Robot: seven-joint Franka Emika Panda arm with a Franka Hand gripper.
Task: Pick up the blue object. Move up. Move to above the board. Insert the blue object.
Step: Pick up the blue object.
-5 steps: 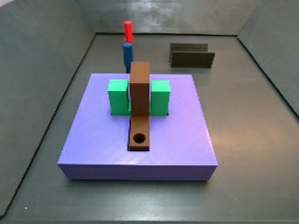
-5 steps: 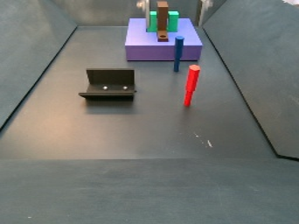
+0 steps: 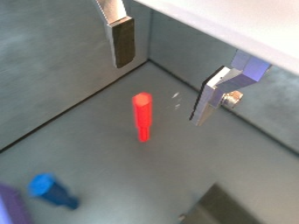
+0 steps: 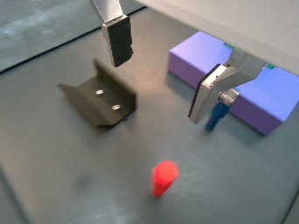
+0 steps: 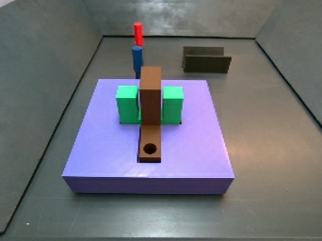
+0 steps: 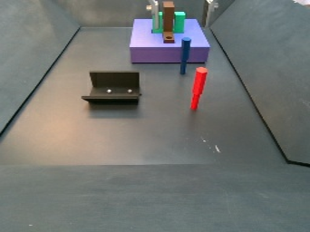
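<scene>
Nothing but the gripper has moved since the earlier frame: gripper (image 3: 163, 72) hangs released and empty above the floor, blue object (image 6: 186, 56) upright beside the board's (image 5: 151, 108) purple slab (image 5: 88, 141); no writing legible.

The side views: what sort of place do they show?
Probably a robot test cell. Plain grey walls enclose a bare floor; a purple slab carries the board; the end effector hangs open above the red stick.

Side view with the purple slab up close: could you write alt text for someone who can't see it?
A tall brown block with a round hole in its low front foot stands between two green blocks, atop a large purple slab. Behind stand a blue peg, a red stick and the dark fixture; no gripper shows.
</scene>
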